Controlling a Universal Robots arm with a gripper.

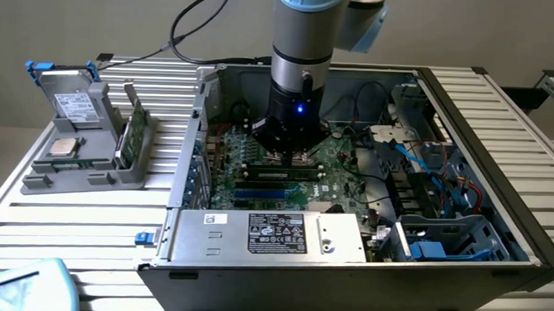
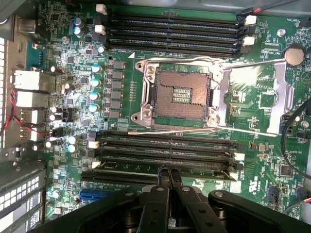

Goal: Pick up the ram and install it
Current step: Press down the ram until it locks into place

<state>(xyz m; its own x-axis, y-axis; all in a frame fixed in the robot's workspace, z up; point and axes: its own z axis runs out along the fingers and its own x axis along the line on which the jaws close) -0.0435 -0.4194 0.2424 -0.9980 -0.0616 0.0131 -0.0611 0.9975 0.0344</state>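
The ram is a narrow green stick with dark chips, standing edge-up in one of the motherboard's long black slots, in front of the CPU socket. In the wrist view the ram fills a slot of the bank on the gripper's side of the socket. My gripper hangs straight down over the middle of the stick. Its black fingers are shut together, and the gripper's tips sit at the ram's top edge with nothing between them.
The open PC case surrounds the motherboard. The bare CPU socket lies between two banks of black slots. A power supply sits at the front. A grey holder at the exterior view's left carries a green card.
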